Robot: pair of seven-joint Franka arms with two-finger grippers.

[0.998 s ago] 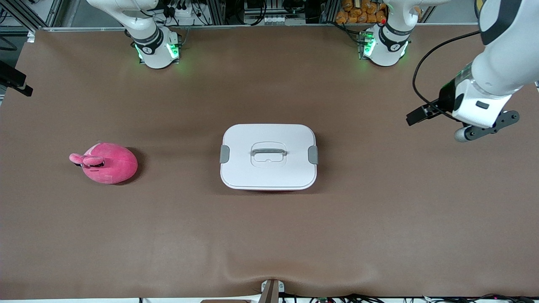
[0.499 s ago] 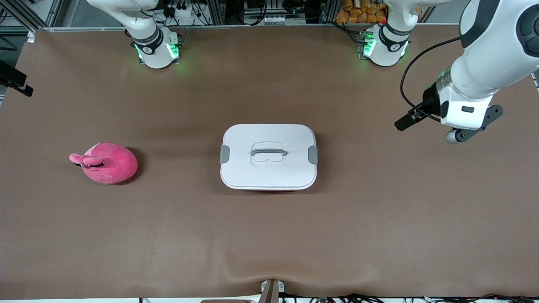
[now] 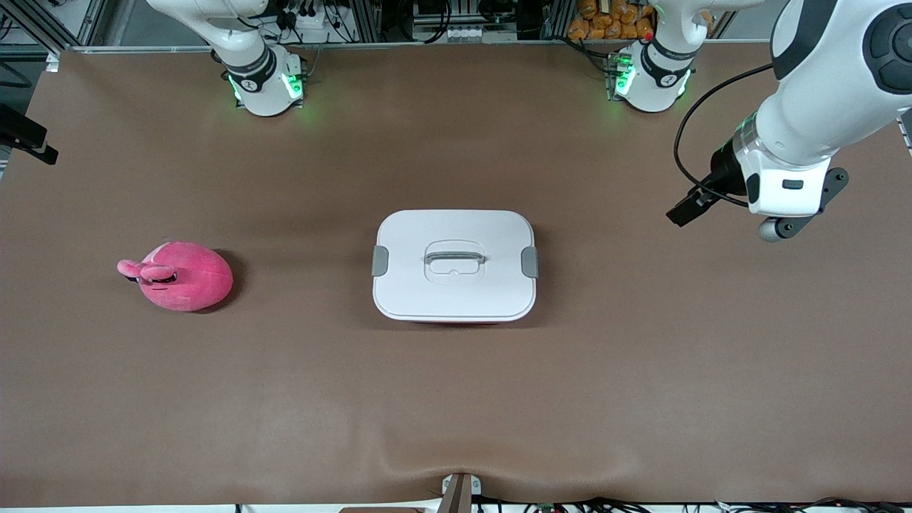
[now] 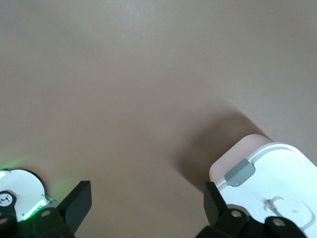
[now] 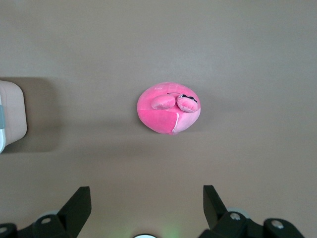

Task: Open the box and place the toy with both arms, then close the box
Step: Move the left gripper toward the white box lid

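Both end effectors released: left end effector and right end effector over brown counter. Unlatching only one grey clip could drag the white-lidded pink plastic box.

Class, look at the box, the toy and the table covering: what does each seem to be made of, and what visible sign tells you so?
The box: likely hard plastic, with a smooth matte white lid, grey clips and moulded rounded corners. The toy: probably plush fabric, a soft rounded pink body with a fuzzy, unshiny surface. The table covering: seemingly a brown matte sheet, perhaps paper or vinyl; a ripple shows at the edge nearest the front camera.
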